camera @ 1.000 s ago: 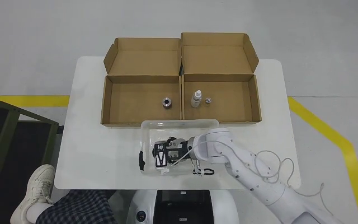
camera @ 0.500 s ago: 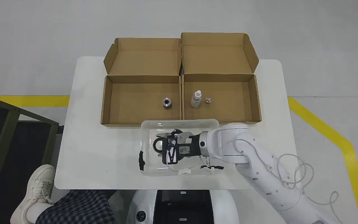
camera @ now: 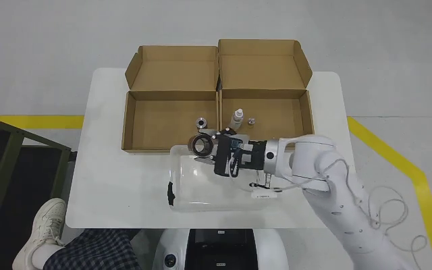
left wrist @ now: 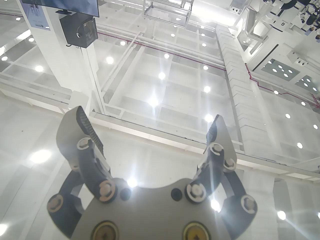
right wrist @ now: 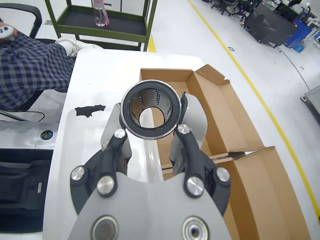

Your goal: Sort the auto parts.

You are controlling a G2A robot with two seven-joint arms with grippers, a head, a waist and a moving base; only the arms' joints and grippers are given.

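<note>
Right pincer [right wrist: 150,102] clamped on short steel cylinder bearing with black end ring [right wrist: 125,112], one only. Bearing's long axis across pincer fingers, bore open upward, far end down toward table. Held over far rim of clear plastic bin [camera: 177,154].

Left pincer [left wrist: 147,122] spread wide, nothing between.

Beyond bin, on white surface [camera: 111,175], two open brown cardboard boxes:
- left box [camera: 152,128]: one small metal cylinder [camera: 201,122]
- right box [camera: 287,125]: one white bottle-shaped part [camera: 237,118], one small metal nut [camera: 251,121]

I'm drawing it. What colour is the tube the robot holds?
Silver tube with black rim; right wrist view.
</note>
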